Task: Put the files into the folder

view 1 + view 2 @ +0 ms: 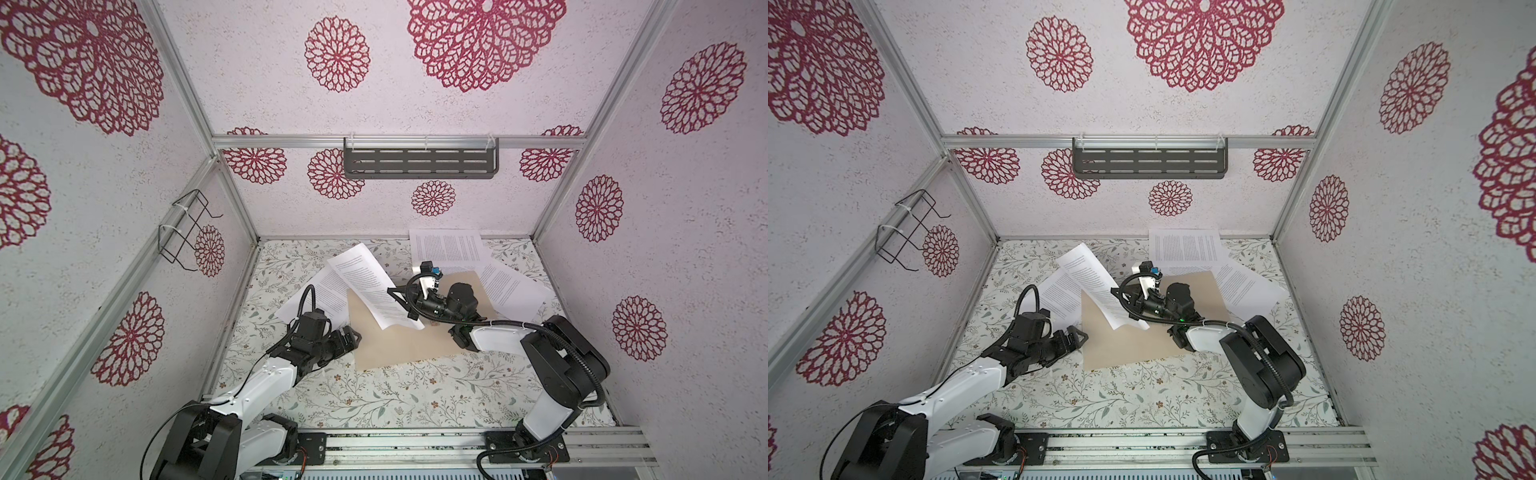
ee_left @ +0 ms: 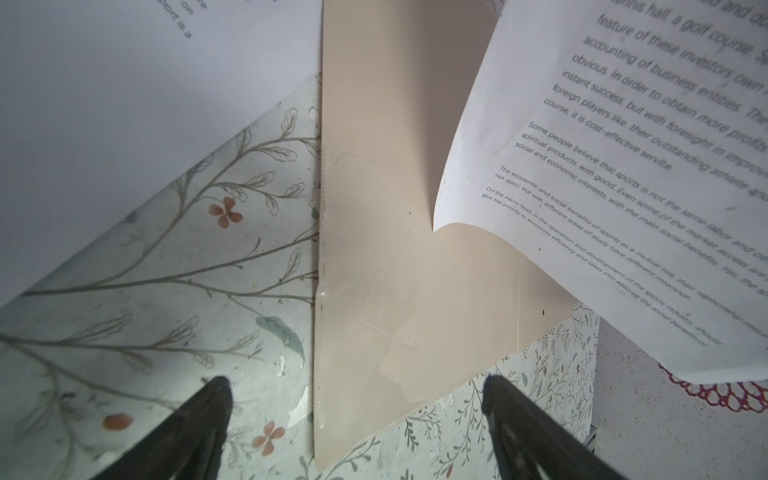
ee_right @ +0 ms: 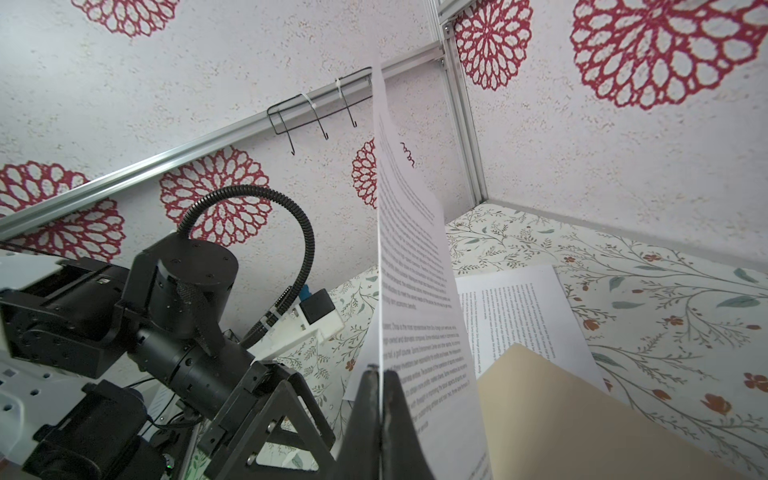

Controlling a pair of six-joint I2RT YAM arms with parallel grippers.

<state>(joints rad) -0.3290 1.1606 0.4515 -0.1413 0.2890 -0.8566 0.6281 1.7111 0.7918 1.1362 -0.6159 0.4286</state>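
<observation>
Pinching one sheet [image 3: 415, 270] by its edge above the shut folder [image 1: 399, 345] lying mid-table, the right claw [image 3: 379, 372] likely needed the spread left claw [image 2: 355, 380], beside the folder's edge, to lift the cover next.

Floral tabletop [image 1: 415, 395]; folder [image 1: 399, 345]; files [image 1: 513, 291]

Four files can be counted in a top view: a back sheet [image 1: 446, 246] above centre, a right sheet [image 1: 515, 293], a lifted sheet [image 1: 368, 286] at centre and a left sheet [image 1: 322, 297]. There is one folder [image 1: 399, 340] at centre. Two arms show, a left arm [image 1: 270, 374] and a right arm [image 1: 498, 336]. There is one slotted shelf [image 1: 419, 162] and one wire rack [image 1: 187, 228].
</observation>
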